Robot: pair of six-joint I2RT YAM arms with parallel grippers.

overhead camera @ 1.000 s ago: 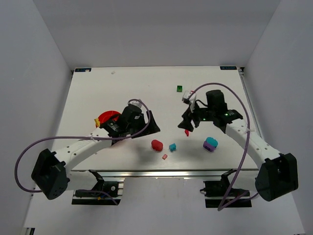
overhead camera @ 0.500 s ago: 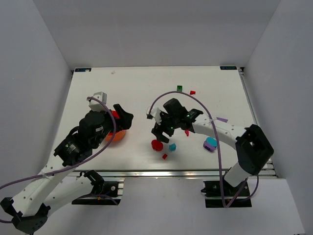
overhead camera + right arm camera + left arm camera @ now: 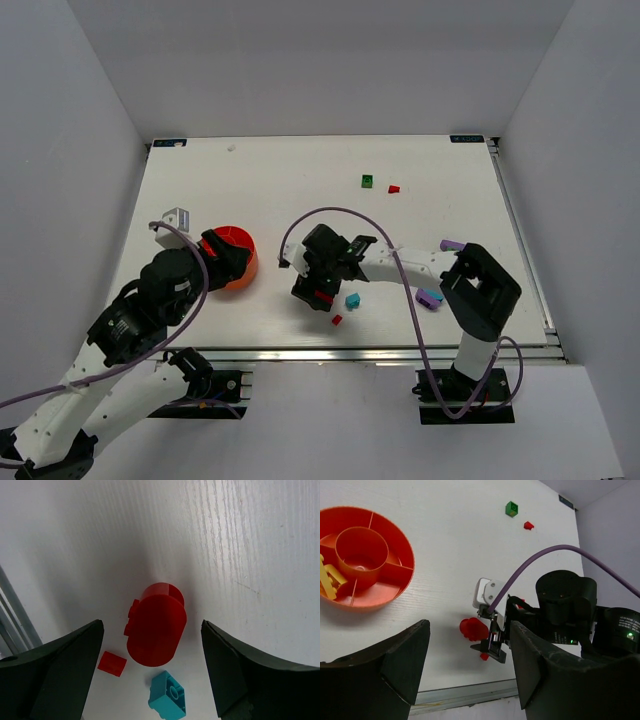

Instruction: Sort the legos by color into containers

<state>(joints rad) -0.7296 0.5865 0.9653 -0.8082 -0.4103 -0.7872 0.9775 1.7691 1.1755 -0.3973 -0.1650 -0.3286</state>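
Since 0.5 s ago: right gripper has shifted toward the near edge and 9 o'clock and is now over the red bowl. The left arm has drawn back, uncovering the orange bowl.

Nearest in the top view: small red brick, close to the front edge of the table. The teal brick sits just at its 1 o'clock. The red bowl is at 11 o'clock of the small red brick, near both bricks, touching neither in the right wrist view. On the right gripper the jaws are wide, one finger on either side of the red bowl, holding nothing. The purple-and-teal bricks lie at 3 o'clock of the teal brick, partly hidden by the right arm.

The left gripper has its jaws wide and is empty, raised off the table. The orange bowl is at 9 o'clock of the right gripper, well apart, and is divided into compartments. Yellow legos lie in an outer compartment.

Farthest: green brick, with a second red brick just at its 3 o'clock.
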